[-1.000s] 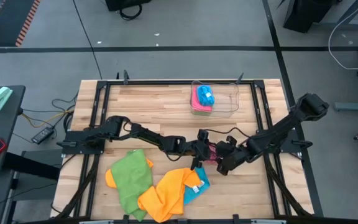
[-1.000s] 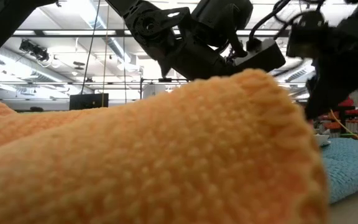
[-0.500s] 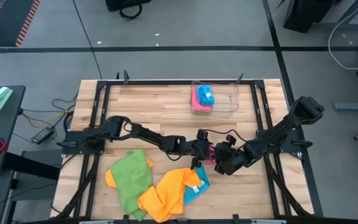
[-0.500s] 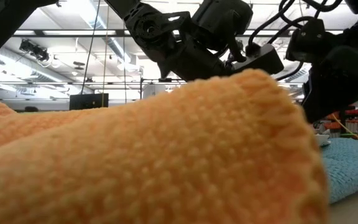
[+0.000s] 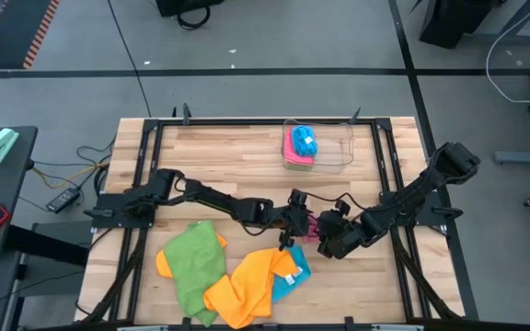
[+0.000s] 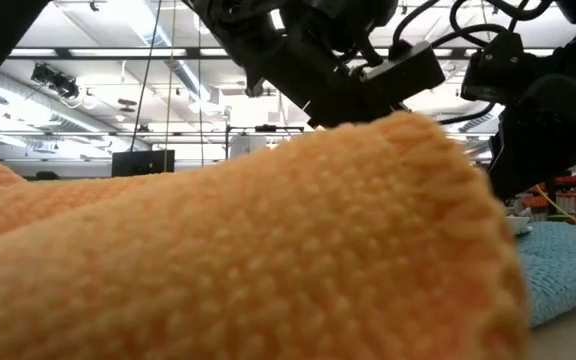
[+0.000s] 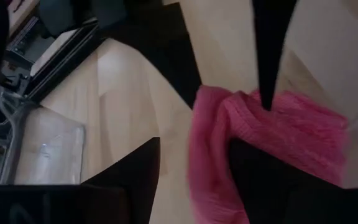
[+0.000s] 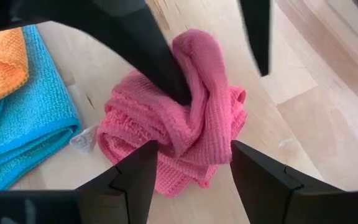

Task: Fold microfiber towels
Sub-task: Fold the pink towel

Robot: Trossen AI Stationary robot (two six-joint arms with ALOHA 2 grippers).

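The left end effector [image 5: 294, 223] and right end effector [image 5: 328, 237] are both standing open over the crumpled pink towel [image 8: 179, 130] mid-worktop [image 5: 228, 156], probably meeting there to pick corners for spreading it.

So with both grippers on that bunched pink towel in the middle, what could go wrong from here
The pink towel is crumpled in a wad, so either gripper may pinch several layers and lift a lump rather than an edge. The left gripper and right gripper work very close together and could collide. The blue towel lies right beside it and might get snagged.
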